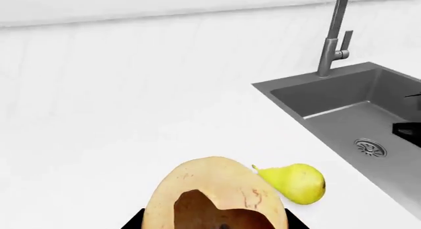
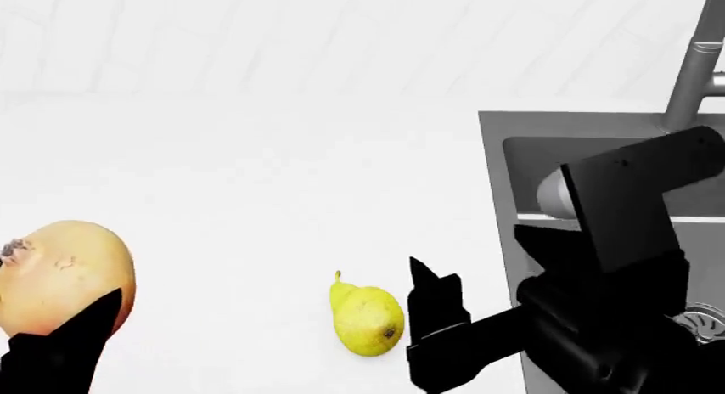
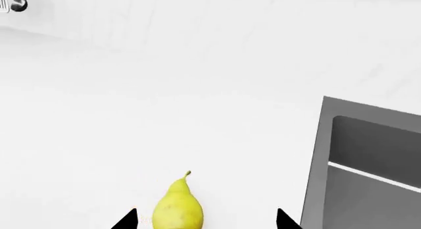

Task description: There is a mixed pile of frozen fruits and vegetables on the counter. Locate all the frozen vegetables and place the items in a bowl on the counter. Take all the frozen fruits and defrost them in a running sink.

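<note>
While the left gripper (image 1: 217, 224) pinches the peach-toned fruit (image 2: 63, 275) above the counter (image 2: 283, 173), the spread right gripper (image 3: 204, 221) is still short of the pear (image 2: 366, 318) beside the sink (image 2: 510, 156)

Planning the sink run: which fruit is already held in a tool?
The peach-toned fruit, gripped in the left tool. The yellow pear lies loose on the counter.

In the head view the peach-toned fruit (image 2: 63, 279) is cut by the left edge, and the faucet (image 2: 694, 80) and sink (image 2: 532, 169) run off the right side. In the left wrist view the frame's bottom edge crops the fruit, and the left pincer's (image 1: 216, 224) dark fingertips show on both sides of it. In the right wrist view only two dark tips of the right pincer (image 3: 207, 220) show, and the pear (image 3: 177, 209) is cropped at the bottom edge.
</note>
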Robot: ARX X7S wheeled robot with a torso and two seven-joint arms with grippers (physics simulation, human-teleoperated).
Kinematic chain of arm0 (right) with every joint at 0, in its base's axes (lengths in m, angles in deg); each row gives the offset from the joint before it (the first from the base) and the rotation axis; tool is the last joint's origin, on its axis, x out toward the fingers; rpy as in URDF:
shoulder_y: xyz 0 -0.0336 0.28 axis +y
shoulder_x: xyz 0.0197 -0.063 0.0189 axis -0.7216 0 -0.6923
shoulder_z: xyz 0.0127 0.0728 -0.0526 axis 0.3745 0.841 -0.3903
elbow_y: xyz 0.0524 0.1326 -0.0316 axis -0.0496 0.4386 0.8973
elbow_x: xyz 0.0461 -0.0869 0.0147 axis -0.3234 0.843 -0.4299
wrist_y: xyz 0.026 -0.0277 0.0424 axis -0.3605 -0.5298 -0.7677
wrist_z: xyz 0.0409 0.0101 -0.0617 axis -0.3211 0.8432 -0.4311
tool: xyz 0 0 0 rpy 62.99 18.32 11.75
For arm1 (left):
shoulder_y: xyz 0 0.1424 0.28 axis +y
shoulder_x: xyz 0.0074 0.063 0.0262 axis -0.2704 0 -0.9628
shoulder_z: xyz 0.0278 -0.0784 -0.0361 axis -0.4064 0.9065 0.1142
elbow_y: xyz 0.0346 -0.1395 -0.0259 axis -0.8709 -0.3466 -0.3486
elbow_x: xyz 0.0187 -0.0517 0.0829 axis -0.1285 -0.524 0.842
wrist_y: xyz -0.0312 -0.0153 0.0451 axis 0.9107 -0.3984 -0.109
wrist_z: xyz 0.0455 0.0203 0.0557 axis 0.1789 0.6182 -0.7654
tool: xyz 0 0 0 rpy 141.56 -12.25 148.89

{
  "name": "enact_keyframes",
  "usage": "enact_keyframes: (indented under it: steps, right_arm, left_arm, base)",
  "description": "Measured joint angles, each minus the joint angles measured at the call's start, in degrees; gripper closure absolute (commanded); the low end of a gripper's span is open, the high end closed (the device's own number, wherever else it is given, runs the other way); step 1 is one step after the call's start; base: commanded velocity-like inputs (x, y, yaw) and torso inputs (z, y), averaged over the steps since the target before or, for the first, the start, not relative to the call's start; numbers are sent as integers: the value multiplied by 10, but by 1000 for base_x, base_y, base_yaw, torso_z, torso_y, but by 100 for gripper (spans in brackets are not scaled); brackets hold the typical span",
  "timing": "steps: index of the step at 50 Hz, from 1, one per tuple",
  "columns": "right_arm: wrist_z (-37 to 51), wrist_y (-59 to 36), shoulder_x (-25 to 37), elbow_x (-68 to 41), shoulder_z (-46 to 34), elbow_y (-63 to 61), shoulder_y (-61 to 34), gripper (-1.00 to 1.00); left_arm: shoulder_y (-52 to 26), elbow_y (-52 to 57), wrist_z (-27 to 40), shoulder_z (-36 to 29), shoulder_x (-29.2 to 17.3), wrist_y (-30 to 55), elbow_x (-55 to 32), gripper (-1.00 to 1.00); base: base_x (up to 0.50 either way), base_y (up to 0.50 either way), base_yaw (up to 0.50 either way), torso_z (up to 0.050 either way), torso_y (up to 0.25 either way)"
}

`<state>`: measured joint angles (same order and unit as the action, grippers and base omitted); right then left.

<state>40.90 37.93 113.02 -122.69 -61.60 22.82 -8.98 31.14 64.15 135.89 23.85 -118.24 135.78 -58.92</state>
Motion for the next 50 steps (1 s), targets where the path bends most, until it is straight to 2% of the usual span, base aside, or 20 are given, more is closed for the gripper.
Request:
enact_keyframes:
  steps: [24, 50]
  right_arm:
    - [-58, -44, -100, 110, -106, 103, -55, -100]
    - [-134, -45, -171, 187, -169, 201, -65, -100]
  left_arm:
    - [-21, 9, 13, 9, -12, -12, -17, 100]
    - [-18, 20, 9, 16, -24, -18, -29, 100]
  base:
    - [0, 0, 0, 0, 0]
    - [0, 0, 0, 0, 0]
